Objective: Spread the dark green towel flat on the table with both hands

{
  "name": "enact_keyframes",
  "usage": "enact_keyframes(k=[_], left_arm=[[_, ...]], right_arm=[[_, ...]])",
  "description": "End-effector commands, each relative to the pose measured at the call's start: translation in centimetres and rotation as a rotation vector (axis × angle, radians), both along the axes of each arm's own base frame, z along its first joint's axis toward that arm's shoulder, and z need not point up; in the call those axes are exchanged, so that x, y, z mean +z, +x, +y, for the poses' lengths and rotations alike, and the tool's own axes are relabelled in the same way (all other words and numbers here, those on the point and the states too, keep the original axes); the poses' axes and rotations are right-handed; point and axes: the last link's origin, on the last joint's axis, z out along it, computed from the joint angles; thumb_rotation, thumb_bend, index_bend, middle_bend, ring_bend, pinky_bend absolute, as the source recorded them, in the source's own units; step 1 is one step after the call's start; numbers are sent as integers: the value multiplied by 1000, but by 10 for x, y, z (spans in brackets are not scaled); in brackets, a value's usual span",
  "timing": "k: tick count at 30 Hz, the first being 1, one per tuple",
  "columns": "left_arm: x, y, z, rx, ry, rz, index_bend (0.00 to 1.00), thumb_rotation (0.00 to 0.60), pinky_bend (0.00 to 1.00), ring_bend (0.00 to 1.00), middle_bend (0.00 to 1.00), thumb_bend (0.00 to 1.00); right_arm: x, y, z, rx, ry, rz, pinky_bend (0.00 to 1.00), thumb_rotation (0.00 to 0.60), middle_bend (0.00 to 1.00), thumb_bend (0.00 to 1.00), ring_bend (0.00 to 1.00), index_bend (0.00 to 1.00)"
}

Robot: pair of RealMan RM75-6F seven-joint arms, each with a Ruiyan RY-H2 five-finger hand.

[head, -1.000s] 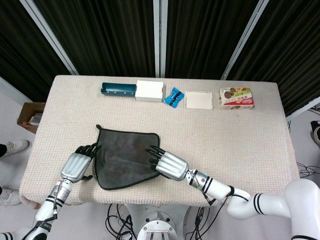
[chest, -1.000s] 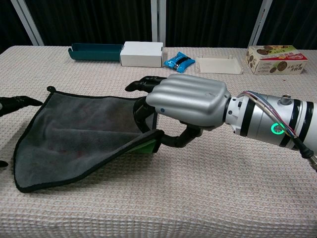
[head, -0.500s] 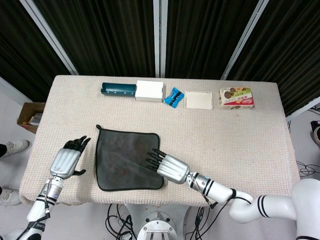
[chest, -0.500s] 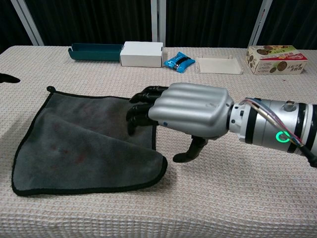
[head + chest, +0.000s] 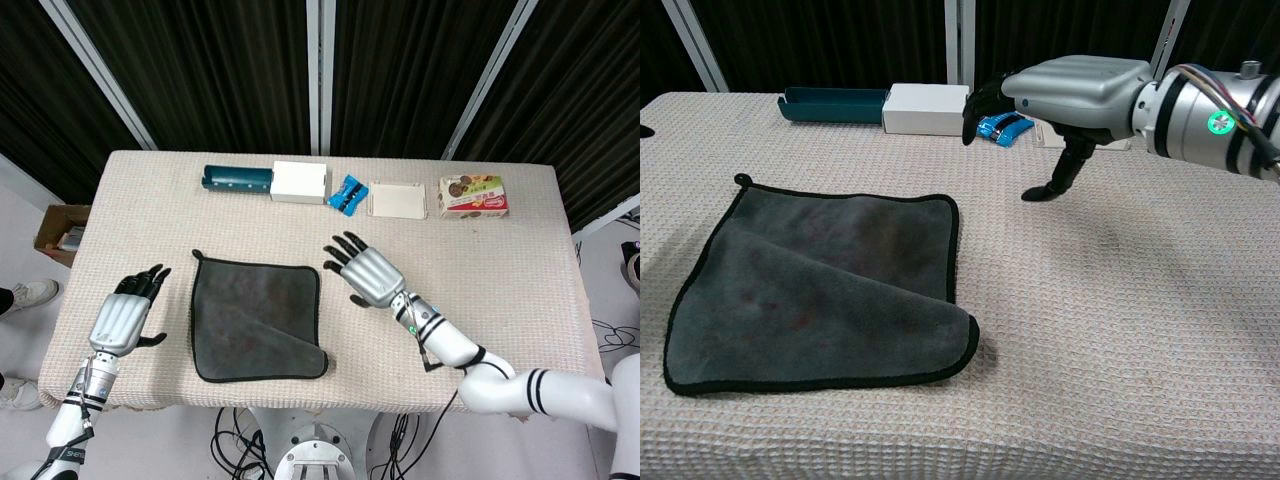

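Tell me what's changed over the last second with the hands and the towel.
The right hand let go of the towel's near right edge, lifted and pulled back to the right, fingers spread. The left hand came off the left edge and moved left. The dark green towel dropped from bunched to nearly flat, its near right corner still curled. The boxes and blue packet at the far edge stayed put.

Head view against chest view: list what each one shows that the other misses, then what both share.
Only the head view shows the left hand in full, open, fingers spread, left of the dark green towel, plus a cardboard box on the floor and the whole table.

Only the chest view clearly shows the towel's near right corner doubled over, and the right hand raised off the table.

Both show the towel, the open right hand, the teal tray, white box and blue packet.
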Motion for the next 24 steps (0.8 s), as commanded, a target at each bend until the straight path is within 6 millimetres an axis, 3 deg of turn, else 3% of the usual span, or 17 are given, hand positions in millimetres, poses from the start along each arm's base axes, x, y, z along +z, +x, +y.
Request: enact_keyframes(k=[1,6,12,24], left_arm=[[0,0,-1,1,0,-3,25,600,168,110,39,7],[1,-2,-2,6,1,-12,25,600,168,110,40,7],[1,-4,-3,6,-3,-11,25,600,167,110,40,8],[0,-8,-9,2,-11,-9,25,600,167,110,39,8]], right_arm=[[-39,24,-36,-137,33,13,0,600,115,179,0,337],[-70,34,-47,-219,28,53,0,600,116,182,0,362],[-88,42,-51,-324,51,39,0,600,116,213,0,374],[-98,55,-50,-419,113,-3,0,600,117,295,0,396]])
